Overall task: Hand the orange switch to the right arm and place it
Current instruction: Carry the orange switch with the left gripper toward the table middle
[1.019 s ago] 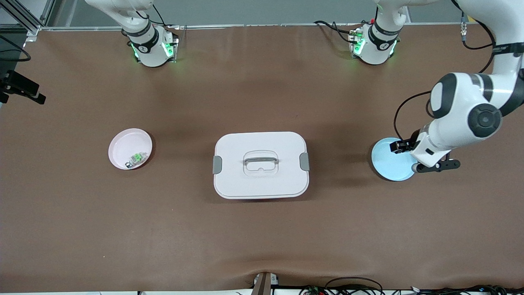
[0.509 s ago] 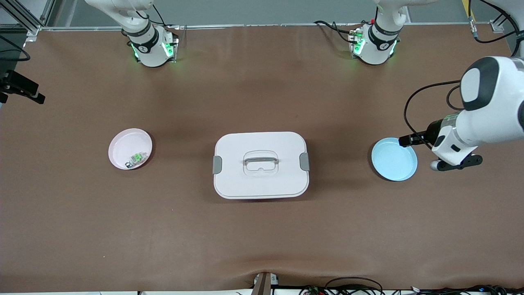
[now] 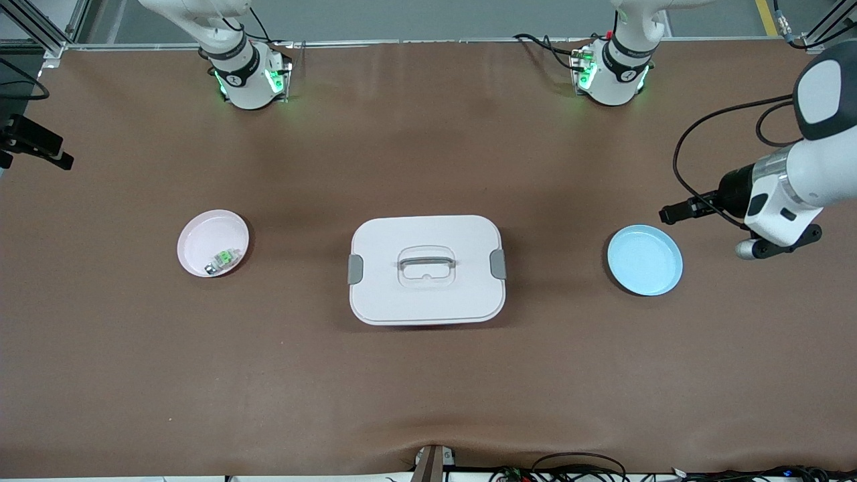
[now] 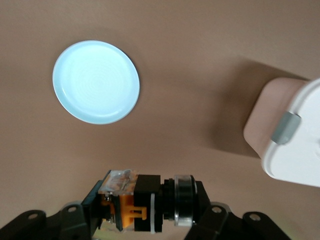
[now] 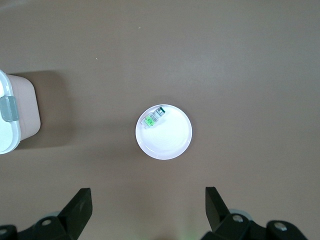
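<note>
Left tool (image 4: 145,212) lifted off round blue plate (image 3: 645,260) | gripping blocky orange switch (image 4: 142,202)

Brown worktop (image 3: 428,375) carrying three items in a row. White lidded box (image 3: 426,269) with grey side latches and a top handle, lying flat at the centre. Pale blue plate (image 3: 644,260) beside the box, toward the left arm's end. Pink dish (image 3: 213,242) beside the box, toward the right arm's end, well apart from it, containing a small green-and-silver switch (image 3: 223,260).
</note>
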Motion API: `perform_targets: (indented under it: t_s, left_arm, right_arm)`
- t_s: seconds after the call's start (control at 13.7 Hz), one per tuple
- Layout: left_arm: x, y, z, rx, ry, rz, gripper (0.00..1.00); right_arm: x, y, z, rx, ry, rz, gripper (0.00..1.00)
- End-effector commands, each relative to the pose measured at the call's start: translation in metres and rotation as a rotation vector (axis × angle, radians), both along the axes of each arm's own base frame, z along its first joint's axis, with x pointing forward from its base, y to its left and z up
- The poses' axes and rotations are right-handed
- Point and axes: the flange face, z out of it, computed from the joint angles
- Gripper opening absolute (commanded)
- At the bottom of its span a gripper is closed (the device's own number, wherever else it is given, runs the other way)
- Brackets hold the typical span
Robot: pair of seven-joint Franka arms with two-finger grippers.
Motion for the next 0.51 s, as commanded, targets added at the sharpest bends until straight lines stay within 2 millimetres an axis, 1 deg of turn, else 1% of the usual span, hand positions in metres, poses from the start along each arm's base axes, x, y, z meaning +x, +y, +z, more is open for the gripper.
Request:
perform_targets:
  t_s: [0.0,0.22,0.29,0.36,0.44]
  left_arm:
    - [-0.014,-0.007,0.019,-0.035,0.021,0.034,0.40]
    - [-0.020,-0.019,0.029,-0.092,0.026,0.037,0.41]
    - [-0.022,-0.027,0.034,-0.105,0.029,0.054,0.41]
    - [-0.023,-0.029,0.036,-0.098,0.041,0.105,0.41]
    - [-0.026,-0.037,0.041,-0.105,0.053,0.148,0.41]
  right_arm:
    - [-0.001,0.000,0.002,-0.009,-0.001,0.009,1.00]
    - [-0.001,0.001,0.004,-0.011,-0.007,0.012,1.00]
    - [-0.001,0.001,0.004,-0.018,-0.008,0.012,1.00]
    - [0.000,-0.001,0.004,-0.030,-0.007,0.015,1.00]
    - [0.000,-0.001,0.005,-0.031,-0.011,0.018,1.00]
